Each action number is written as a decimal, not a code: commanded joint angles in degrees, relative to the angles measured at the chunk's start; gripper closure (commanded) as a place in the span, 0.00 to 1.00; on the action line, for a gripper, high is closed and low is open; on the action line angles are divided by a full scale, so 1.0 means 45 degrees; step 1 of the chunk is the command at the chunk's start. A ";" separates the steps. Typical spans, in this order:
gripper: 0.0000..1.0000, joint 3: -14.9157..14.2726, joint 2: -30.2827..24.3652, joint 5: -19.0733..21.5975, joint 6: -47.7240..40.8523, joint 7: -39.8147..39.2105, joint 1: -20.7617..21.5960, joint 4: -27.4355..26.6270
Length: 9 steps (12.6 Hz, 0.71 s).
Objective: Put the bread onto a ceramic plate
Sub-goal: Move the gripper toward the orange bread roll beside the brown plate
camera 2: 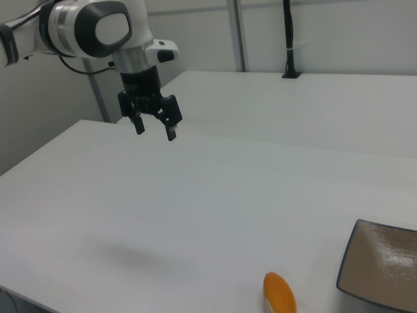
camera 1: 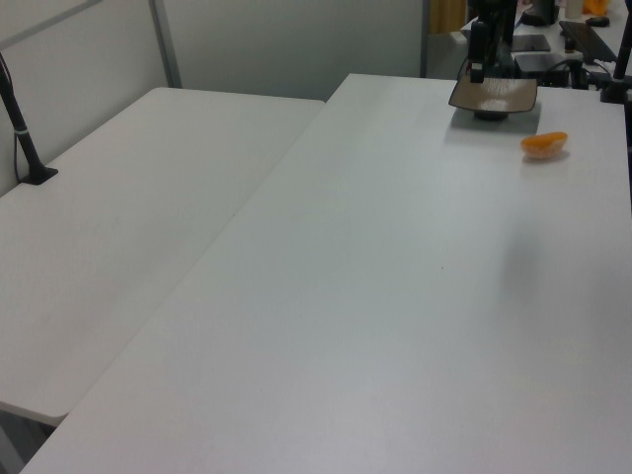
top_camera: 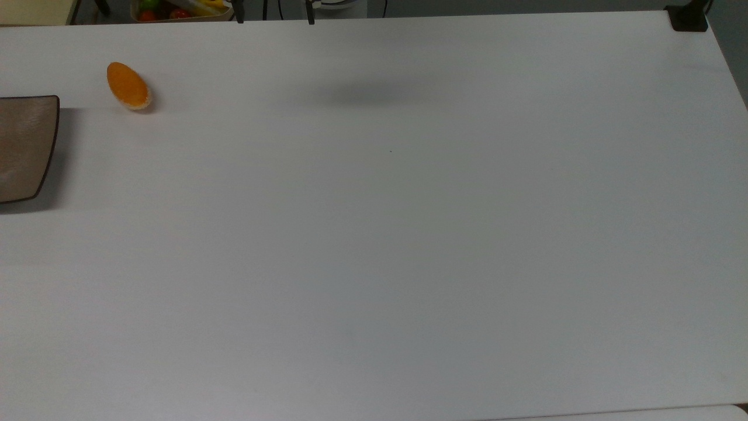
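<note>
White rounded arm (camera 2: 98,29), grey joint cap, black two-finger claw (camera 2: 155,128).

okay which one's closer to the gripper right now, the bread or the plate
The bread. In the right view it lies on the table on the gripper's side of the ceramic plate, which sits farther toward the right view's right; the open gripper hangs above bare table.
</note>
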 commanded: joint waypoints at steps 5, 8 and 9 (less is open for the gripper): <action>0.00 -0.1289 -0.0500 -0.1415 0.0534 -0.5582 -0.0057 -0.1618; 0.00 -0.2283 -0.0461 -0.1635 0.2285 -0.7304 -0.0095 -0.2848; 0.00 -0.2596 -0.0441 -0.1751 0.2680 -0.7794 -0.0096 -0.3123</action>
